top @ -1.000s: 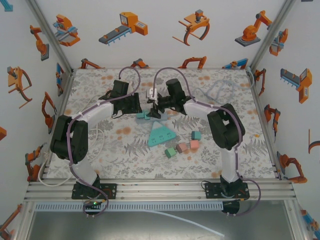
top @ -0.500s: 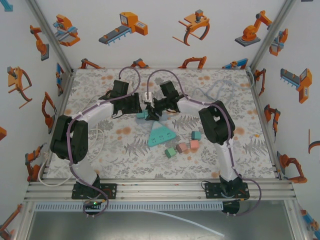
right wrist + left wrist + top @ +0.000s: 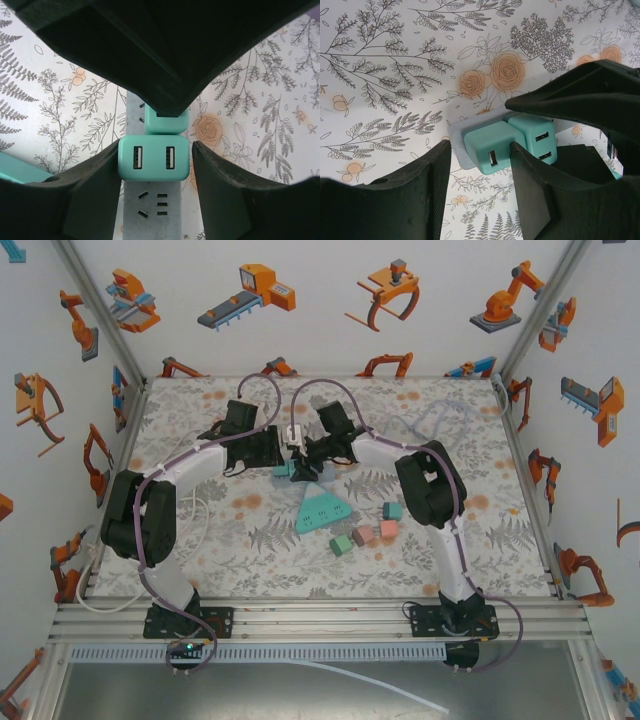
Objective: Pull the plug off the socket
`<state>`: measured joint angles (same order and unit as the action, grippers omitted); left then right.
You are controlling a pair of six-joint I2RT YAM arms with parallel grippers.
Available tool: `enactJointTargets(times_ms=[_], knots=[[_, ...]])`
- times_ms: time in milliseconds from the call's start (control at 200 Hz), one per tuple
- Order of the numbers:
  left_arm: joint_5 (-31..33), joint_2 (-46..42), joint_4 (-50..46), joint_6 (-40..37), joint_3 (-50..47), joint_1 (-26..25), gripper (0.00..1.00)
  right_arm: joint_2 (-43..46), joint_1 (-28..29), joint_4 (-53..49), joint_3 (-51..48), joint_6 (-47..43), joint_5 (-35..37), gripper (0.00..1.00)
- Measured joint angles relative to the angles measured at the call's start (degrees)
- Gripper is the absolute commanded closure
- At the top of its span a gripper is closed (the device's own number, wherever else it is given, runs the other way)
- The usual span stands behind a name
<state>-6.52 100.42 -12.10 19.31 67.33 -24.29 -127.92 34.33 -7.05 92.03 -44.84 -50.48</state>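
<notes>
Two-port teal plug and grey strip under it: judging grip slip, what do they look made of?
The two-port teal plug: likely moulded plastic, smooth satin, given even colour, rounded corners. The grey strip: probably matte plastic; moulded socket slots show.

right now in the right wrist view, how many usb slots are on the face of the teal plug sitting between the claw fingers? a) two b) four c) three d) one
a: the teal plug sitting between the fingers of the right claw shows two usb slots side by side on its face.
</notes>
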Motion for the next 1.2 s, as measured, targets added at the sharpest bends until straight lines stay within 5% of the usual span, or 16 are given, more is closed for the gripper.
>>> enactJointTargets(times_ms=[125, 476, 1197], knots=[[0.0, 0.0, 0.2, 0.0, -0.1, 0.0, 0.51, -0.6, 0.0, -2.6, 1.6, -0.4, -0.3, 0.71], [-0.1, -0.3, 0.8, 0.0, -0.7, 0.0, 0.51, -1.1, 0.4, -6.4, 3.9, -2.1, 0.5, 0.93], [-0.2, -0.3, 1.0, 0.0, -0.8, 0.0, 0.51, 0.5, 1.5, -5.1, 3.1, 4.0, 5.9, 1.0]])
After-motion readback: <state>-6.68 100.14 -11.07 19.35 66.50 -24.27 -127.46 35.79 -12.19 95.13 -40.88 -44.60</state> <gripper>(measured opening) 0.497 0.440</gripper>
